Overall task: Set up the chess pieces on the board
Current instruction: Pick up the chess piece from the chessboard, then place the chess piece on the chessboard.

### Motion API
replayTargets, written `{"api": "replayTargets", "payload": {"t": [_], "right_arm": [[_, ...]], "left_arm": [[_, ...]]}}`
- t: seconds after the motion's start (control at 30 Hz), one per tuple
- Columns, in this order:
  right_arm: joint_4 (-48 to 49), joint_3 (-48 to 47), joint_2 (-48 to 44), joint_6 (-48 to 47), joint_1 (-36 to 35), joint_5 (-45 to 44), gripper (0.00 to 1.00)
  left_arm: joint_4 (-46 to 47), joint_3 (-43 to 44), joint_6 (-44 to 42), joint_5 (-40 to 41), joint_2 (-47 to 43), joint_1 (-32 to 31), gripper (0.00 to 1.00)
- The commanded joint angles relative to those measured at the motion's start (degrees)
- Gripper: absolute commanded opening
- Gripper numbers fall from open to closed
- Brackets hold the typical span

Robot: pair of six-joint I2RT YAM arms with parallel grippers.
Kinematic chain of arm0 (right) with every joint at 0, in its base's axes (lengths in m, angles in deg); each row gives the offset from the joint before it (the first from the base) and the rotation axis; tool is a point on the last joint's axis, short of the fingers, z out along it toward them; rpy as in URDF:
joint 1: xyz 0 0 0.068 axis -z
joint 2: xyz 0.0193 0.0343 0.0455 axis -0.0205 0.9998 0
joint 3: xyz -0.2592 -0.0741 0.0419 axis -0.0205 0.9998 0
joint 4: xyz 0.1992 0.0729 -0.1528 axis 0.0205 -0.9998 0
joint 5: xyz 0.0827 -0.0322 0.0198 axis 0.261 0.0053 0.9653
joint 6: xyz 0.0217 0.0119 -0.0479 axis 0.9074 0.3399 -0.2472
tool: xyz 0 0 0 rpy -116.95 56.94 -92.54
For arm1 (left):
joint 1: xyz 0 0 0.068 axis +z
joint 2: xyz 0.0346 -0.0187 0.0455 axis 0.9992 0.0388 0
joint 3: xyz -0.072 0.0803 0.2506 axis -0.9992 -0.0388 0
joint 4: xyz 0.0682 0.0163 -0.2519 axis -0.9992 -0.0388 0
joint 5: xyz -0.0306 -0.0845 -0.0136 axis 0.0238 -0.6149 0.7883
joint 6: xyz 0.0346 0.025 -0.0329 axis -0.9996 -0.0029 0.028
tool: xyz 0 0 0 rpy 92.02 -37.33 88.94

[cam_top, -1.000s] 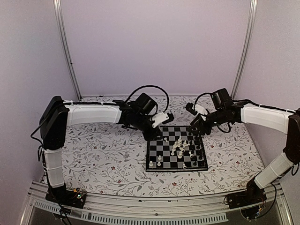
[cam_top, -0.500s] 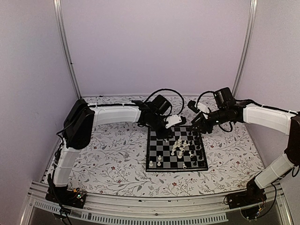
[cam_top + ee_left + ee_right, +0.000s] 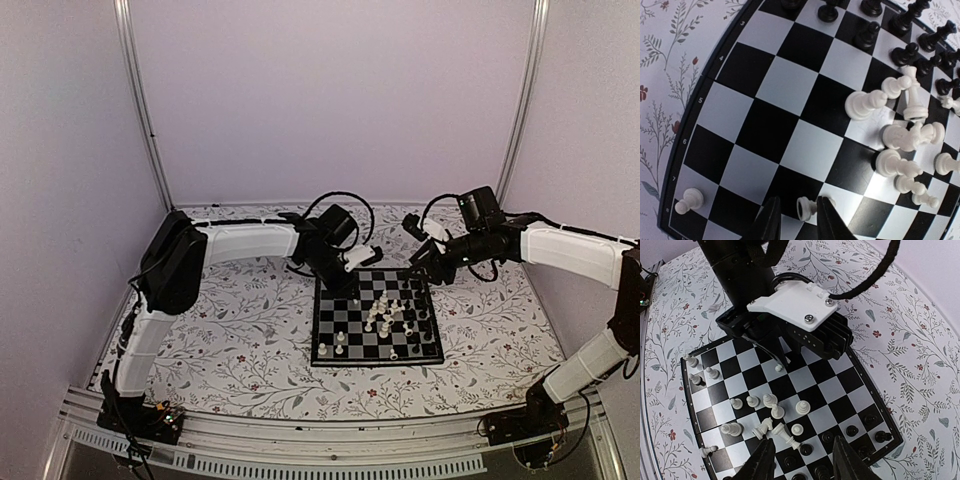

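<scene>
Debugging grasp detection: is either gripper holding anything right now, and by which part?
The right gripper is open and holds nothing. A white pawn sits between the fingers of the left gripper, but whether they clamp it cannot be told.

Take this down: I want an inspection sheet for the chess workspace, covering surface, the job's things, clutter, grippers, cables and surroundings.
Surface: floral-patterned table, with the chessboard lying flat on it.
Job's things: black pieces upright towards one end of the board; white pieces mostly upright in a cluster mid-board, a few upright near the other end.
Clutter: nothing seen.
Grippers: left gripper open, its fingers either side of a toppled white pawn; right gripper open and empty above the board.
Cables: a black cable loops over the left wrist, and another over the right wrist.
Surroundings: pale walls and metal rails.
</scene>
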Motion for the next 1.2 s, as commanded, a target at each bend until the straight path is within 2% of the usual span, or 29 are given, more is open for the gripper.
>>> {"api": "replayTargets", "payload": {"t": [0.0,0.43,0.67,0.83,0.97,1.17], "right_arm": [[0.62,0.68,-1.06,-0.55,0.26,0.67,0.43],[0.45,0.58,-0.25,-0.63,0.27,1.28,0.42],[-0.45,-0.44,1.78,-0.9,0.14,3.83,0.42],[-1.29,-1.94,3.63,-0.68,-1.43,4.27,0.42],[-0.7,-3.5,4.16,-1.73,-5.15,0.94,0.42],[4.59,-7.36,6.47,-2.08,-12.89,-13.29,0.42]], "left_arm": [[-1.13,0.77,2.14,-1.24,1.24,0.41,0.25],[-2.11,-0.16,4.25,-5.81,0.07,2.01,0.03],[3.12,-3.34,11.88,-12.87,-6.62,5.54,0.01],[8.6,-9.79,16.05,-17.14,-11.32,8.02,0.0],[13.18,-14.9,20.83,-21.64,-14.59,9.71,0.0],[21.69,-19.98,29.36,-27.22,-18.15,10.63,0.02]]}}
